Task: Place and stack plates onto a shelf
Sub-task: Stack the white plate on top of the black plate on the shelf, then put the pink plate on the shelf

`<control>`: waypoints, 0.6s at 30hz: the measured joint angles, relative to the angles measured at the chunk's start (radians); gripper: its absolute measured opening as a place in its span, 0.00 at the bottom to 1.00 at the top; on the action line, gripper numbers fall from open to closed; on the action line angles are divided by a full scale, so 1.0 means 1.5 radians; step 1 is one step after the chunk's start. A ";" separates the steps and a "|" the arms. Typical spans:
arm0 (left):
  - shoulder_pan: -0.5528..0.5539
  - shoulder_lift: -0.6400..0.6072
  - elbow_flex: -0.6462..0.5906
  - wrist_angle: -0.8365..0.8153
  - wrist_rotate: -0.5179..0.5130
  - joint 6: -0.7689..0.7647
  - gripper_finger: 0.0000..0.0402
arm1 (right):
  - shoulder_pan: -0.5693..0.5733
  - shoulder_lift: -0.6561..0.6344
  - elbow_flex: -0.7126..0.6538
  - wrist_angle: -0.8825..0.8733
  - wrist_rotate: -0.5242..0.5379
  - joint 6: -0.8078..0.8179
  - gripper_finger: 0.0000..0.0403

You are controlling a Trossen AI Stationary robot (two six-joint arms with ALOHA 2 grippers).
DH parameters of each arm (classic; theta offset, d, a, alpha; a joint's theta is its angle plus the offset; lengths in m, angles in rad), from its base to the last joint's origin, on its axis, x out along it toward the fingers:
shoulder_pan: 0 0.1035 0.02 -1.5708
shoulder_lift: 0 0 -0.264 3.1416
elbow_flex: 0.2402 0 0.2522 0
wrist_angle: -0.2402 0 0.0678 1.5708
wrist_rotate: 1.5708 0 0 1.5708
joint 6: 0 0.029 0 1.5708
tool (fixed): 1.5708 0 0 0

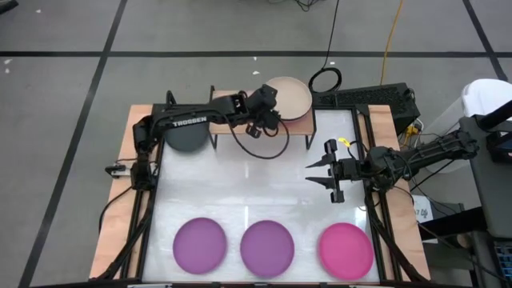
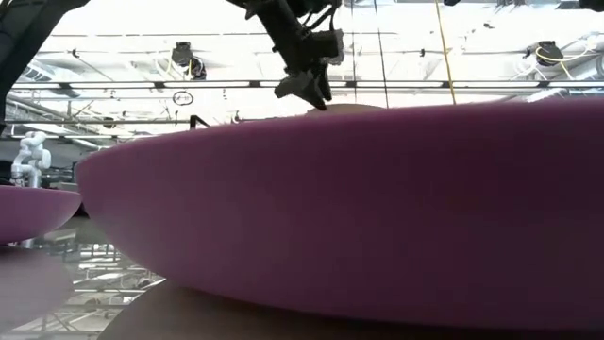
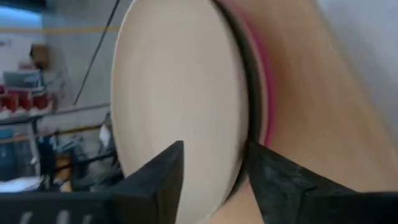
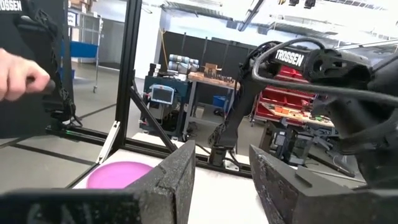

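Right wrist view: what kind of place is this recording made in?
Probably a robotics lab or workshop: black metal framing, red parts bins and a cluttered workbench behind the table.

Three plates (image 1: 268,246) line the table's (image 1: 256,192) front (shelf (image 1: 300,128) behind).

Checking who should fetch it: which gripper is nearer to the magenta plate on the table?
The right. The right gripper hangs over the table just behind the magenta plate, jaws open. The left gripper is far back at the shelf, by the beige plate.
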 joint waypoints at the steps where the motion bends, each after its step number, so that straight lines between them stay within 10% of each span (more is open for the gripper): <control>1: -0.004 -0.005 0.000 -0.001 -0.009 -0.003 0.47 | 0.000 0.000 0.000 -0.003 0.000 0.000 0.33; 18: -0.106 -0.300 -0.058 -0.099 -0.001 -0.453 0.53 | 0.000 0.000 0.001 -0.055 -0.002 0.051 0.33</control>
